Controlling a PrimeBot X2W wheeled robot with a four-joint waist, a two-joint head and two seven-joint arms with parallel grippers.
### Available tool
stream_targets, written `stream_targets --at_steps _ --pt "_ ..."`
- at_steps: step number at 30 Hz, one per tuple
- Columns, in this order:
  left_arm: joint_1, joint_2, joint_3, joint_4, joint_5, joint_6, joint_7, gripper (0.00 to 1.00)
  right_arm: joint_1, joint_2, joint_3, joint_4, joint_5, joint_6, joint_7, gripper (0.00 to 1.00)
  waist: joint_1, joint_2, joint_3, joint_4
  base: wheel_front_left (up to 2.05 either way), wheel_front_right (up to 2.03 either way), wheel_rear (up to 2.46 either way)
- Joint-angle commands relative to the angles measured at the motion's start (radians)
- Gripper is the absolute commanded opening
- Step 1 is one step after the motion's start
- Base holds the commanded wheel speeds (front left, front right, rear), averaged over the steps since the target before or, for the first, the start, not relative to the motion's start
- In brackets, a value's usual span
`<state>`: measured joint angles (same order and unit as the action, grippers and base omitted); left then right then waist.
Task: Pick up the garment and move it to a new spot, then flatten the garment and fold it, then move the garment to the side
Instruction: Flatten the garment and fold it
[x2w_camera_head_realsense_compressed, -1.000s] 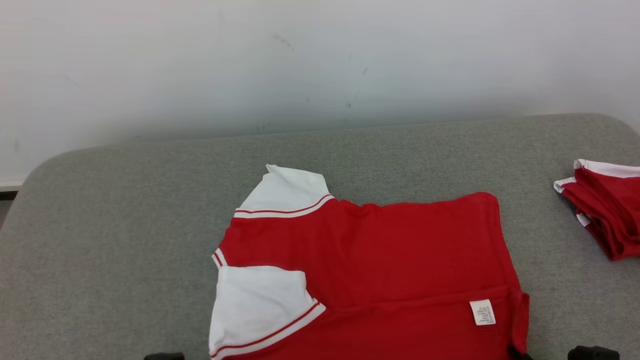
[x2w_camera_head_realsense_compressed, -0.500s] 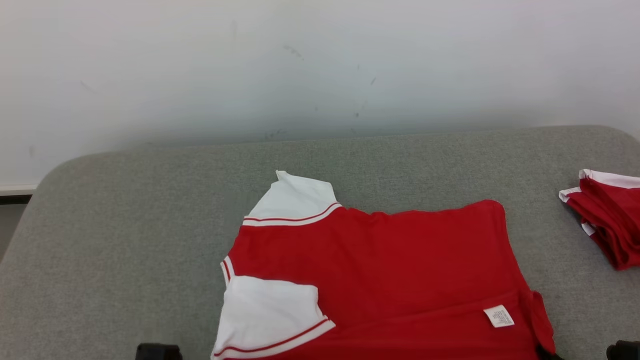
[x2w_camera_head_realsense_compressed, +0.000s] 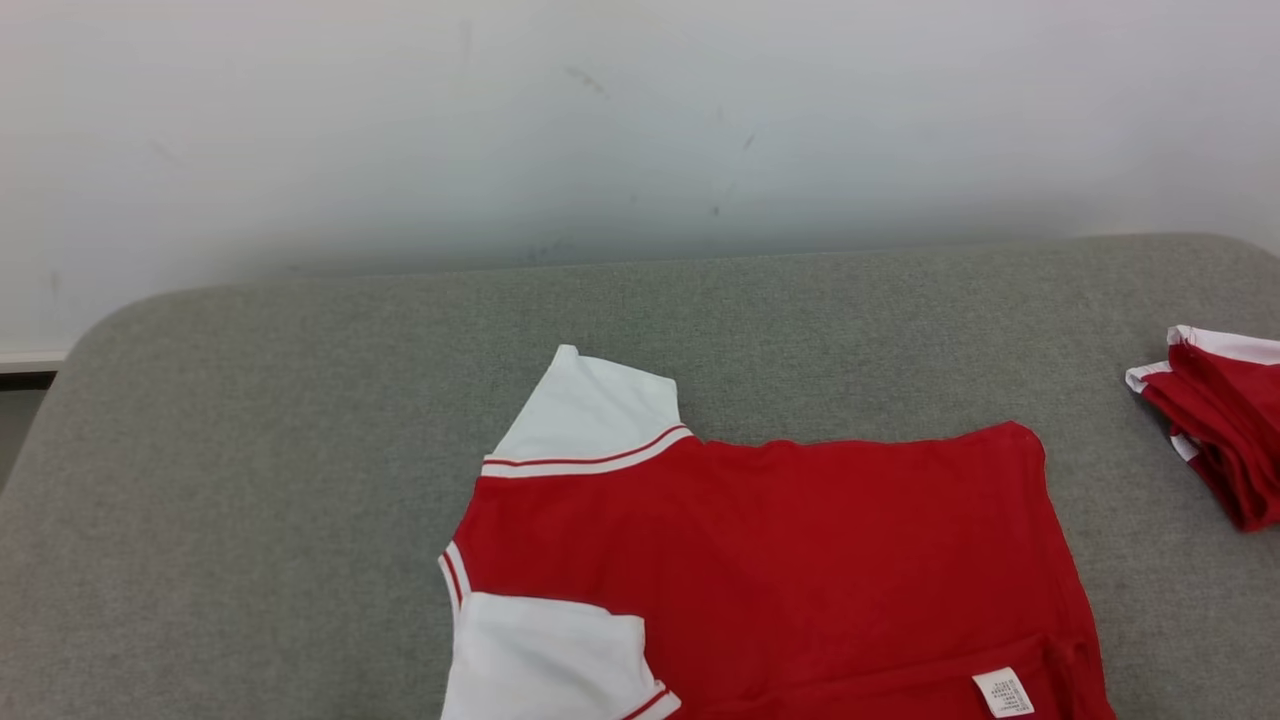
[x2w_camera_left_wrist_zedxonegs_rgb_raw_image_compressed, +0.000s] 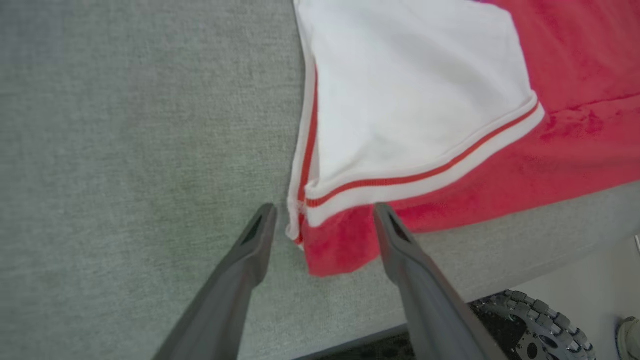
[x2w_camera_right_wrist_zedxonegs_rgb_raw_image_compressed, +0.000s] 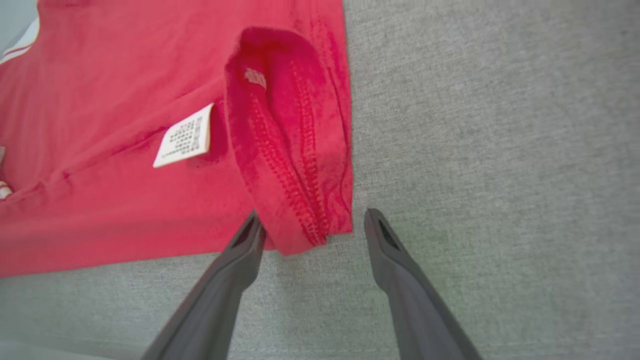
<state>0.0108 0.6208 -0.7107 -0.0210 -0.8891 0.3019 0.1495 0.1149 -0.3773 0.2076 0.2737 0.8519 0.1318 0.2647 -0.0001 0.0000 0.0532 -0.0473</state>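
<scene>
The garment (x2w_camera_head_realsense_compressed: 780, 560) is a red shirt with white sleeves, folded lengthwise on the grey padded table (x2w_camera_head_realsense_compressed: 300, 450). Its white care label (x2w_camera_head_realsense_compressed: 1003, 692) faces up near the right hem. My left gripper (x2w_camera_left_wrist_zedxonegs_rgb_raw_image_compressed: 324, 220) stands open just above the shirt's near left corner (x2w_camera_left_wrist_zedxonegs_rgb_raw_image_compressed: 330, 250), below the folded white sleeve (x2w_camera_left_wrist_zedxonegs_rgb_raw_image_compressed: 415, 100); the fingers do not pinch the cloth. My right gripper (x2w_camera_right_wrist_zedxonegs_rgb_raw_image_compressed: 310, 222) stands open over the shirt's near right corner (x2w_camera_right_wrist_zedxonegs_rgb_raw_image_compressed: 305, 220), where the hem is turned back. The label (x2w_camera_right_wrist_zedxonegs_rgb_raw_image_compressed: 185, 136) lies left of that fold.
A stack of folded red and white garments (x2w_camera_head_realsense_compressed: 1220, 420) lies at the table's right edge. A white wall (x2w_camera_head_realsense_compressed: 640, 120) rises behind the table. A toothed wheel (x2w_camera_left_wrist_zedxonegs_rgb_raw_image_compressed: 540, 325) and pale floor show below the near table edge in the left wrist view.
Both grippers have opened and let go of the shirt's near corners. Their dark tips have dropped out of the head view. The head camera has shifted, and the shirt now lies flatter.
</scene>
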Motion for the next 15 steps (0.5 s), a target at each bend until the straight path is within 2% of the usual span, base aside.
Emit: stream_targets --at_steps 1,8,11,15 --pt "-0.014 0.005 0.008 0.008 0.011 -0.003 -0.006 1.0 -0.005 0.005 -0.019 -0.006 -0.018 -0.002 0.001 1.0 0.0001 0.0 -0.001 -0.004 0.0 0.0 0.0" --pt "-0.104 0.059 0.057 -0.033 0.045 -0.011 -0.018 1.0 -0.027 -0.004 -0.095 -0.108 -0.029 -0.002 -0.004 1.0 0.0001 0.0 -0.007 -0.016 0.0 0.0 0.0" --pt "-0.187 0.073 0.08 -0.058 0.039 -0.039 -0.002 1.0 -0.084 -0.001 -0.137 -0.131 -0.047 -0.002 -0.016 1.0 0.0001 0.0 0.01 -0.024 0.0 0.0 0.0" --pt "-0.329 0.069 0.091 -0.03 0.03 -0.103 0.052 1.0 -0.202 0.026 -0.147 -0.107 -0.073 -0.002 -0.015 1.0 0.0001 0.0 0.052 -0.04 0.0 0.0 0.0"
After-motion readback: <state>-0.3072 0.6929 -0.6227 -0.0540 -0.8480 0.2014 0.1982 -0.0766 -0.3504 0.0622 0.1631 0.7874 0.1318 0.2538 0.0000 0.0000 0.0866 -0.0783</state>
